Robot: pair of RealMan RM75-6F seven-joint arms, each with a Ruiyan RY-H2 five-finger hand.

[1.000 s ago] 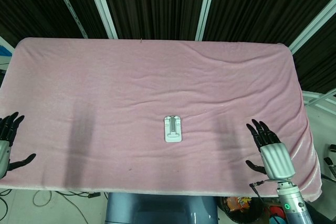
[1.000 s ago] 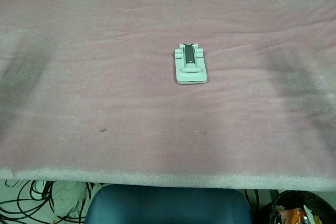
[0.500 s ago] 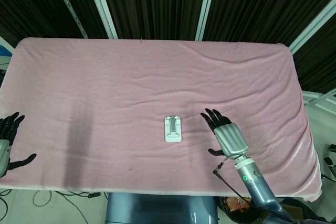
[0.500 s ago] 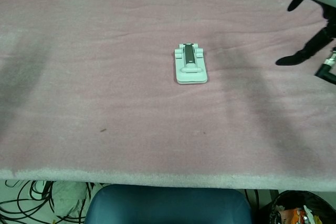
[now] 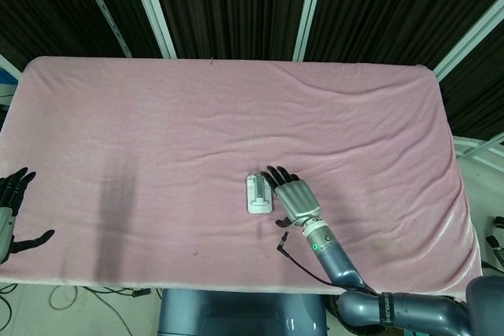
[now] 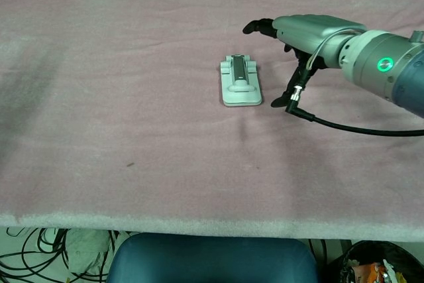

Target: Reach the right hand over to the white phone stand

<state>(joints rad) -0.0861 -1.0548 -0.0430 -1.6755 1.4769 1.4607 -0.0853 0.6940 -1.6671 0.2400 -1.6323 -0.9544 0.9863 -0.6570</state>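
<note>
White phone stand (image 5: 260, 193), seemingly folded flat

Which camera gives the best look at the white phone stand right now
The chest view. There the white phone stand lies large and unobstructed on the pink cloth, with the right hand just beside it. In the head view the stand is small, and the right hand crowds its right edge.

Left hand (image 5: 11, 208) cut off by the head view's left edge, absent from the chest view
</note>
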